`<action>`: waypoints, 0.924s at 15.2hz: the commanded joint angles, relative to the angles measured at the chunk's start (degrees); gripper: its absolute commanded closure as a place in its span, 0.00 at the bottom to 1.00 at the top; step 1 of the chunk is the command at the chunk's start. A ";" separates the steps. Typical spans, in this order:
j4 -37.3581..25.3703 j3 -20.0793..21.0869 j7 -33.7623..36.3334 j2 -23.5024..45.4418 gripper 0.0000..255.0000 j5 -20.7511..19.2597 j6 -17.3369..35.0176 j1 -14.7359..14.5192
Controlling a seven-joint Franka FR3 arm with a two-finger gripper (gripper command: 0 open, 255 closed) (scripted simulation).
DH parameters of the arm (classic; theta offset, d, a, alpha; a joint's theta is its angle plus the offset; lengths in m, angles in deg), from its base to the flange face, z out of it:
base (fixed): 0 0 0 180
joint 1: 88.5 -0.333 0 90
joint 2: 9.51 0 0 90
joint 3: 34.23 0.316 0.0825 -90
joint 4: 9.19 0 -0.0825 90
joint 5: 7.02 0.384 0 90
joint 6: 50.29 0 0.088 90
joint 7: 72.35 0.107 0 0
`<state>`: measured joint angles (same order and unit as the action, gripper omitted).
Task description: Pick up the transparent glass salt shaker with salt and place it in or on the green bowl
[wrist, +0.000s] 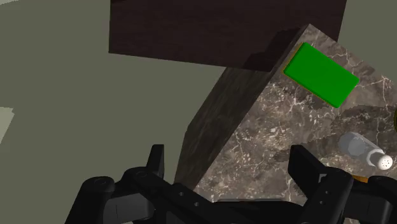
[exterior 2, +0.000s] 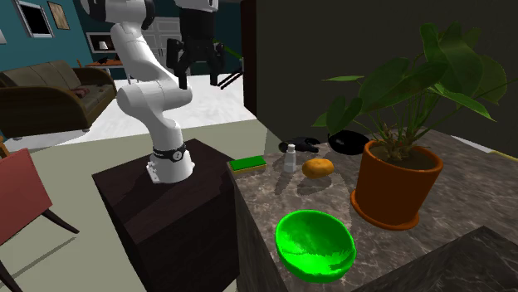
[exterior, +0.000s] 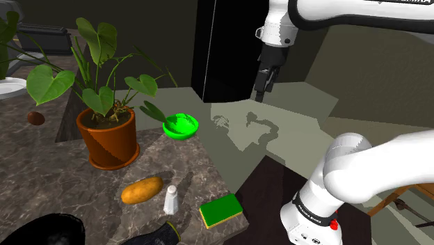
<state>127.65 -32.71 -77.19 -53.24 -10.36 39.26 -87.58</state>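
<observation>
**1. Hand state.** I read the gripper [exterior: 261, 94] as wide. In the wrist view its two black fingers [wrist: 156, 162] stand well apart with nothing between them. It hangs in the upper right of the shoulder view, high over the floor and well apart from the counter [exterior: 198, 167].

**2. Target location.** The salt shaker [exterior: 171, 200] stands upright on the dark marbled counter, at the lower centre of the shoulder view. It sits between a brown potato-like item [exterior: 142, 190] and a green sponge [exterior: 221, 209], touching neither. The green bowl [exterior: 182, 132] sits near the centre of that view, beside the potted plant [exterior: 108, 139] and well apart from the shaker.

**3. Handling.** I judge the shaker to be light, rigid and smooth-walled, so it is likely to slip under a loose grip. Its tall, narrow form means a sideways nudge could tip it. If it is glass, as the task states, a fall could break it.

**4. Grasp point.** I plan to take hold at mid-body, below the white cap, with one finger on each side. I will approach from above and clear of the potato-like item, then close with moderate force.
</observation>
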 commanded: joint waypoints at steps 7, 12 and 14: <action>3.47 6.59 7.93 3.85 0.00 4.46 6.34 -2.38; 4.38 12.17 14.44 9.38 0.00 7.54 12.15 -4.15; 4.21 14.40 17.06 12.16 0.00 8.47 14.54 -4.72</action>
<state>131.59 -19.37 -61.39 -42.57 -2.33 52.12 -92.07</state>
